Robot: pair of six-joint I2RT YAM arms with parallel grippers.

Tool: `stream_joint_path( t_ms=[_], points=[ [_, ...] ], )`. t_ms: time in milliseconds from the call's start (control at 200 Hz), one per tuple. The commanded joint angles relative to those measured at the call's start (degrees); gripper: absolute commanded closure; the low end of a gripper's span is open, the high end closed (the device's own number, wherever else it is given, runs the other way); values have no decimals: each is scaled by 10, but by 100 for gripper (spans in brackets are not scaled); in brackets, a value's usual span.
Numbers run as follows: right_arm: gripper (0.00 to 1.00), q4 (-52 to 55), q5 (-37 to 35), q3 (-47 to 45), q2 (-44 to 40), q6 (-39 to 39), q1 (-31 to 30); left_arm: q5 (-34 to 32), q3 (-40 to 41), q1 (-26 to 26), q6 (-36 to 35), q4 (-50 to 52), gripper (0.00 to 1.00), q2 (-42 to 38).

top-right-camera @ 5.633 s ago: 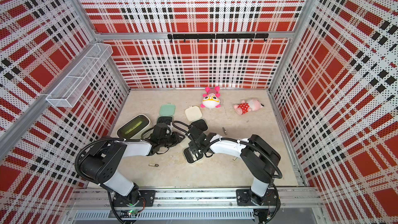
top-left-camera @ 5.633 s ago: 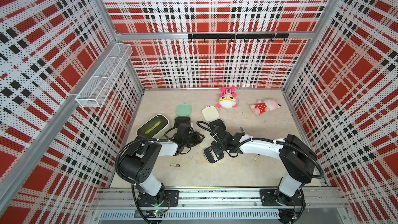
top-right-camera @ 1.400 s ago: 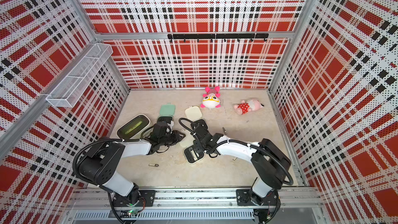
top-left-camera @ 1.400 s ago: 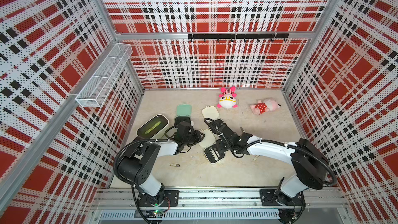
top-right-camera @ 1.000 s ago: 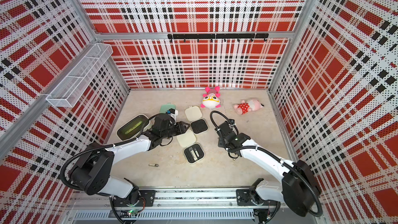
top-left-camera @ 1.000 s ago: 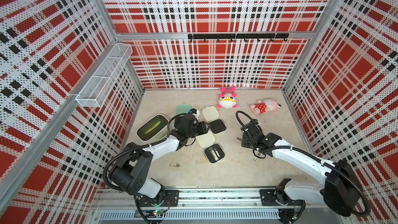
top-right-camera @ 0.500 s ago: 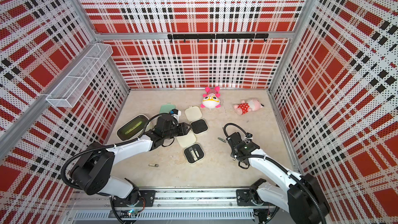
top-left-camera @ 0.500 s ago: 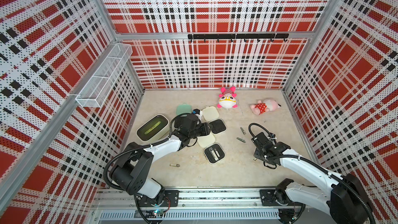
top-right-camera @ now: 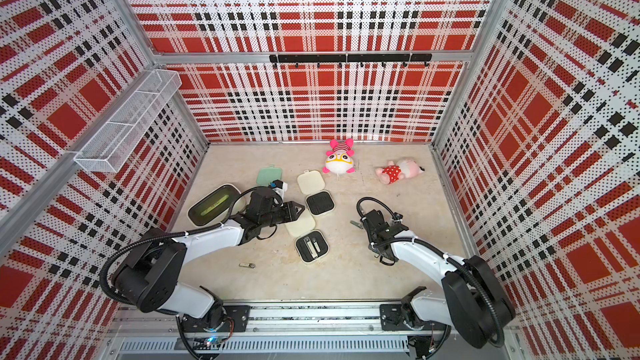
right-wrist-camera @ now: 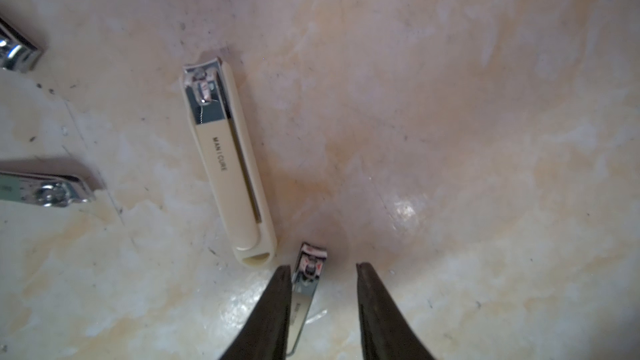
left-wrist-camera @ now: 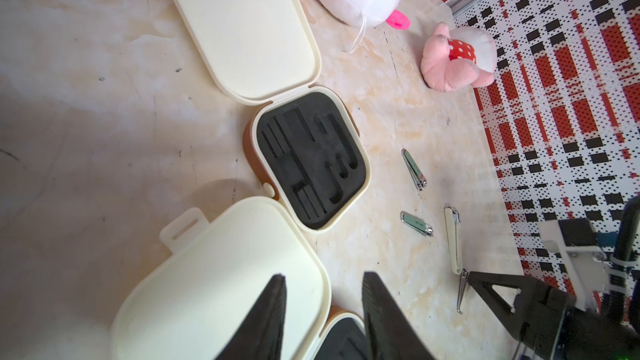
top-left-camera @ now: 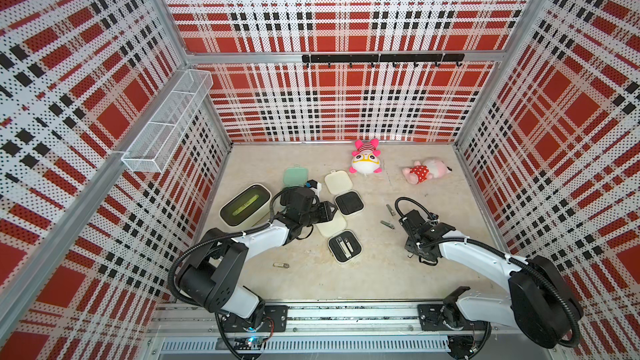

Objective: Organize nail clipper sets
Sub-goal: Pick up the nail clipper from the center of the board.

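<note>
The right pincer point(right-wrist-camera: 322, 265), spread, straddles a silver clipper point(right-wrist-camera: 306, 285); the left pincer point(left-wrist-camera: 323, 274), spread, hovers over a cream lid point(left-wrist-camera: 214, 271).

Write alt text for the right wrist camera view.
The right gripper, jaws apart, straddles a small silver nail clipper lying on the beige marbled tabletop. A longer cream clipper printed MANICURE lies beside it, not touching. A mint-green clipper and another clipper's silver tip are cut off by the frame.
</note>
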State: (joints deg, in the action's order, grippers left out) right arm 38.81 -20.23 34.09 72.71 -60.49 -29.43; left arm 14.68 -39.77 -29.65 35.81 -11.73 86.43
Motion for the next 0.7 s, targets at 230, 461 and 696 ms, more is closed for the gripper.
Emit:
stream_joint_path(
  t_ms=[230,461,696],
  points=[
    [65,-27,0,10,30,6,7,9,9,7,1,-19,59,3],
    [71,-38,5,-2,33,8,13,12,10,13,0,-22,59,7],
    [76,-44,17,-7,39,14,14,19,12,19,4,-26,59,13]
  ],
)
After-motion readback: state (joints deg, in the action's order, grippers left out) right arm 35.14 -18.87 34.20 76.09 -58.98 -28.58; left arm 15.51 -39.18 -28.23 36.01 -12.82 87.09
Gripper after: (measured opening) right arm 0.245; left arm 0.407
